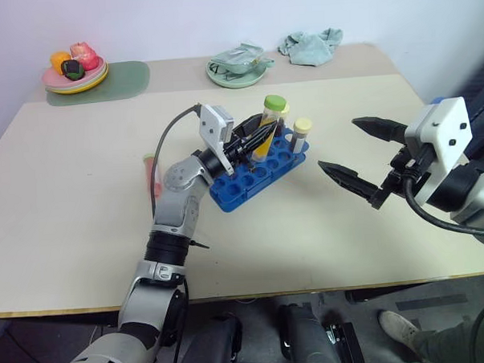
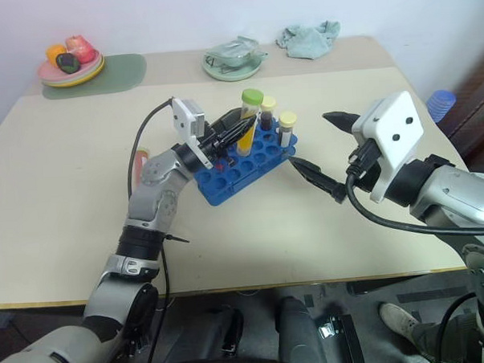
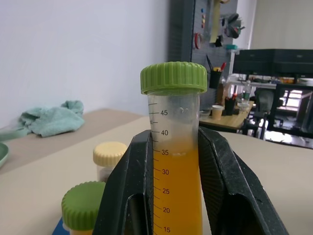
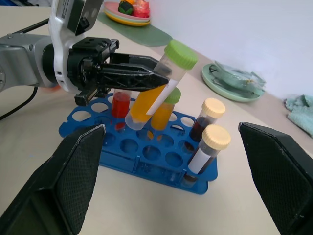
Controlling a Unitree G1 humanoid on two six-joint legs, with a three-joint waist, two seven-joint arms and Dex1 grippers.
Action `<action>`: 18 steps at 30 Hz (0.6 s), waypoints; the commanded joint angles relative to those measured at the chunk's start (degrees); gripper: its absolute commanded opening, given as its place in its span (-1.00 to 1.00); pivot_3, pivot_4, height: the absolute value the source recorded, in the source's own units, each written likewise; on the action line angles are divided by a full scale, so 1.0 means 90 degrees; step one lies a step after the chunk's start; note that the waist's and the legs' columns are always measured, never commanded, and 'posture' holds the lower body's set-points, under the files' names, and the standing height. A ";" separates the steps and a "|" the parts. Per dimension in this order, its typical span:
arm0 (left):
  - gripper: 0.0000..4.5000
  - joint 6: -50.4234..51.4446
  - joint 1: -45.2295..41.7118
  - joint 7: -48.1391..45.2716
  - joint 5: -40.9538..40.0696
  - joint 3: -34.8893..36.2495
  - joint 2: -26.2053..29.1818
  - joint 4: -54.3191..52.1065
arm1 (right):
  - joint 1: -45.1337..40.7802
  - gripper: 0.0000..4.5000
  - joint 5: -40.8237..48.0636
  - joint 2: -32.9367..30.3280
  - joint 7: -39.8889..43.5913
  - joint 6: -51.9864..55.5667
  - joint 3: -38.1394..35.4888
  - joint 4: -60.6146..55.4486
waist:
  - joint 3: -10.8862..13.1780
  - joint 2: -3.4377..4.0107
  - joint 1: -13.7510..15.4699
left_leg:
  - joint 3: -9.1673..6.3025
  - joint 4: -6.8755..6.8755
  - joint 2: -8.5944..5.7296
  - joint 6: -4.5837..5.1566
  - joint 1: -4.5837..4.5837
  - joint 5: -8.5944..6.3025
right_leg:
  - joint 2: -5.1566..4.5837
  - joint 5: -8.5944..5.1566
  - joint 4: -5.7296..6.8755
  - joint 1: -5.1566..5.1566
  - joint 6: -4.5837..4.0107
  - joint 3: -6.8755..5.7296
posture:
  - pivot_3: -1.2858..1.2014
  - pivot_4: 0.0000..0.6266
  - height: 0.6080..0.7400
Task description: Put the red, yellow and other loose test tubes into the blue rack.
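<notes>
My left gripper point(image 1: 260, 135) is shut on a green-capped test tube of yellow-orange liquid point(image 3: 176, 186), gripping it at mid-height. The tube point(image 4: 151, 100) hangs tilted over the blue rack point(image 1: 242, 185), its bottom just above the holes. In the rack stand a deep red tube point(image 4: 121, 105), another yellow green-capped tube point(image 4: 162, 116), a dark cream-capped tube point(image 4: 208, 117) and a brown labelled cream-capped tube point(image 4: 208, 149). A pale pinkish-red tube point(image 1: 149, 164) lies on the table left of my left arm, partly hidden by it. My right gripper point(image 1: 339, 143) hovers open, right of the rack.
At the back of the table are a plate of toy fruit point(image 1: 75, 76) on a green mat point(image 1: 125, 78), a green bowl point(image 1: 238, 65) and a crumpled teal cloth point(image 1: 310, 46). A person's shoe point(image 1: 397, 327) shows on the floor past the table's front right edge.
</notes>
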 commanded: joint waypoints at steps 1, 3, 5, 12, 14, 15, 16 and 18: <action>-0.69 0.0010 -0.0127 -0.0044 -0.0124 -0.0042 -0.0048 -0.0203 | 0.0040 1.00 -0.0026 -0.0021 -0.0021 -0.0168 -0.0141 -0.0100 | 0.0000 0.0000 -0.0006 | 0.0000 0.0000 0.0000 0.0000 0.0000 0.0000 | 0.0000 0.0000 0.0000 0.0000 0.0000 0.0000 | 0.03 -0.52 1.00; -0.69 0.0036 -0.0159 -0.0151 -0.0201 -0.0041 -0.0089 -0.0136 | 0.0118 1.00 -0.0055 0.0009 -0.0021 -0.0218 -0.0154 -0.0115 | 0.0000 0.0000 -0.0004 | 0.0000 0.0000 0.0000 0.0000 0.0000 0.0000 | 0.0000 0.0000 0.0001 -0.0001 0.0000 0.0000 | 0.03 -0.52 1.00; -0.69 0.0059 -0.0171 -0.0173 -0.0190 -0.0053 -0.0105 -0.0099 | 0.0153 1.00 -0.0054 0.0017 -0.0034 -0.0238 -0.0158 -0.0140 | 0.0000 0.0000 -0.0002 | 0.0000 0.0000 0.0000 0.0000 0.0000 0.0000 | 0.0000 0.0000 0.0000 0.0000 0.0000 0.0000 | 0.03 -0.52 1.00; -0.69 0.0072 -0.0138 -0.0152 -0.0145 -0.0026 -0.0180 -0.0055 | 0.0233 1.00 0.0035 -0.0015 -0.0112 -0.0256 -0.0225 -0.0220 | 0.0000 0.0000 0.0000 | 0.0000 0.0000 0.0000 0.0000 0.0000 0.0000 | 0.0001 0.0000 0.0000 0.0000 0.0000 0.0000 | 0.03 -0.52 1.00; -0.69 0.0144 -0.0110 -0.0154 -0.0219 0.0008 -0.0228 -0.0053 | 0.0267 1.00 0.0054 -0.0025 -0.0124 -0.0256 -0.0254 -0.0238 | 0.0000 0.0000 0.0001 | 0.0000 0.0000 0.0000 0.0000 0.0000 0.0000 | 0.0000 0.0000 0.0000 0.0000 0.0000 0.0000 | 0.03 -0.52 1.00; -0.69 0.0217 -0.0100 -0.0161 -0.0275 0.0035 -0.0247 -0.0066 | 0.0288 1.00 0.0056 -0.0027 -0.0129 -0.0262 -0.0262 -0.0246 | 0.0000 0.0000 0.0000 | 0.0000 0.0000 0.0000 0.0000 0.0000 0.0000 | 0.0001 0.0000 0.0000 0.0000 0.0000 0.0000 | 0.03 -0.52 1.00; -0.69 0.0302 -0.0114 -0.0220 -0.0370 0.0075 -0.0247 -0.0085 | 0.0304 1.00 0.0056 -0.0029 -0.0135 -0.0270 -0.0263 -0.0251 | 0.0000 0.0000 -0.0002 | 0.0000 0.0000 0.0000 0.0000 0.0000 0.0000 | 0.0001 0.0000 0.0000 0.0000 0.0000 0.0000 | 0.03 -0.52 1.00; -0.69 0.0428 -0.0179 -0.0354 -0.0623 0.0211 -0.0196 -0.0160 | 0.0309 1.00 0.0060 -0.0028 -0.0156 -0.0278 -0.0250 -0.0261 | 0.0000 0.0000 -0.0009 | 0.0000 0.0000 0.0000 0.0000 0.0000 0.0000 | 0.0001 0.0000 0.0001 -0.0001 0.0000 0.0000 | 0.03 -0.52 1.00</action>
